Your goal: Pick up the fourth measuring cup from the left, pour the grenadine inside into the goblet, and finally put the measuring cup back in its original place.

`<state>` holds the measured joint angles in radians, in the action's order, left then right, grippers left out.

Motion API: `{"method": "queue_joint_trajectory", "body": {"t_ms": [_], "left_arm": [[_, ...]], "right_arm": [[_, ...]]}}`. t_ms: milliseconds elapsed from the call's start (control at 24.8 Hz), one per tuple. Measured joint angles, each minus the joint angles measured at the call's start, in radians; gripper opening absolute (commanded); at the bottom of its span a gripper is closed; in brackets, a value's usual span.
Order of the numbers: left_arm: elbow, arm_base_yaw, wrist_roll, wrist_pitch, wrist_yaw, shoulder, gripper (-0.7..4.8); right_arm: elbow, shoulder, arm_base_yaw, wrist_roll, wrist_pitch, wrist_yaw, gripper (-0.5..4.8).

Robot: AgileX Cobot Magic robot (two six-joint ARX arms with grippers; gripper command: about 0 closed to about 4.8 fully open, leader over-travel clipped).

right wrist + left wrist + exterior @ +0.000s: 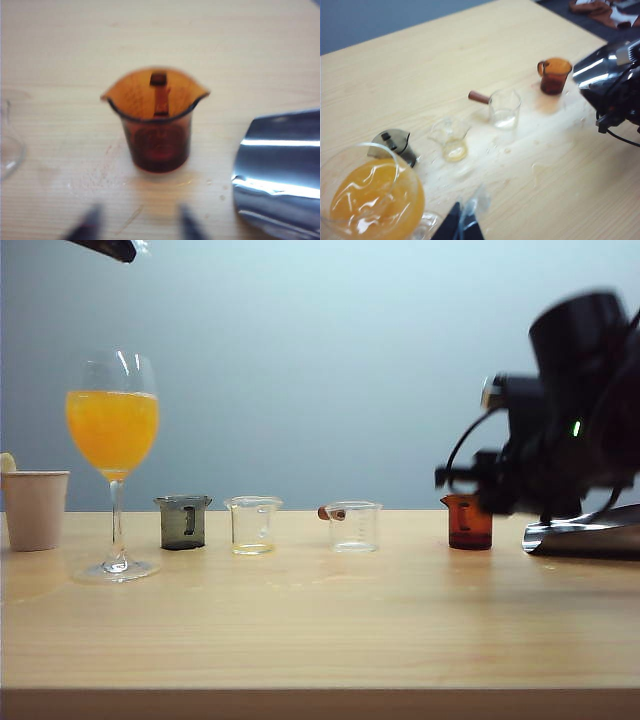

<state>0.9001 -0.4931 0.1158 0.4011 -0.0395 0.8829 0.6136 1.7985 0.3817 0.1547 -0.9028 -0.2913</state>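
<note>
Small amber transparent measuring cup (470, 522) with flared rim and side loop handle: fourth in row, upright on pale wooden table (300, 630), right end; dark grenadine (159, 150) low inside.

Exterior view: tall clear stemmed goblet (113, 460) of orange juice far left, well apart from cup. Right gripper close beside cup, blurred, fingertips hidden.

Left wrist view: left gripper (465, 220) near goblet; blurred, jaws shut, nothing held.

Right wrist view: right gripper (137, 220) fingers parted, short of cup, nothing held.

Step, judged: approach to pick-up. Next: advance, straddle cup, close.
</note>
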Motion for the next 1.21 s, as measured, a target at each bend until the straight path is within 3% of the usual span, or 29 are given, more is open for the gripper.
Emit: {"method": "queue_joint_trajectory", "body": {"t_ms": [121,242,725,1006,1087,1208], "left_arm": [[0.0,0.0,0.028,0.018,0.014,0.003,-0.05],[0.0,0.0,0.072,0.023,0.027,0.004,-0.05],[0.0,0.0,0.094,0.045,0.028,0.005,-0.05],[0.0,0.0,0.095,0.045,0.028,0.005,-0.05],[0.0,0.0,0.11,0.045,0.029,0.007,-0.05],[0.0,0.0,0.12,0.045,0.029,0.011,-0.05]], "right_arm": [[0.04,0.134,-0.001,-0.002,-0.139,0.0,4.79],[0.129,0.22,-0.005,-0.029,-0.15,-0.002,4.79],[0.36,0.36,-0.064,-0.052,-0.101,-0.019,4.79],[0.413,0.386,-0.085,-0.052,-0.021,0.06,4.79],[0.412,0.387,-0.082,-0.051,-0.003,0.068,4.03],[0.412,0.391,-0.082,-0.056,-0.005,0.069,1.16]]}}
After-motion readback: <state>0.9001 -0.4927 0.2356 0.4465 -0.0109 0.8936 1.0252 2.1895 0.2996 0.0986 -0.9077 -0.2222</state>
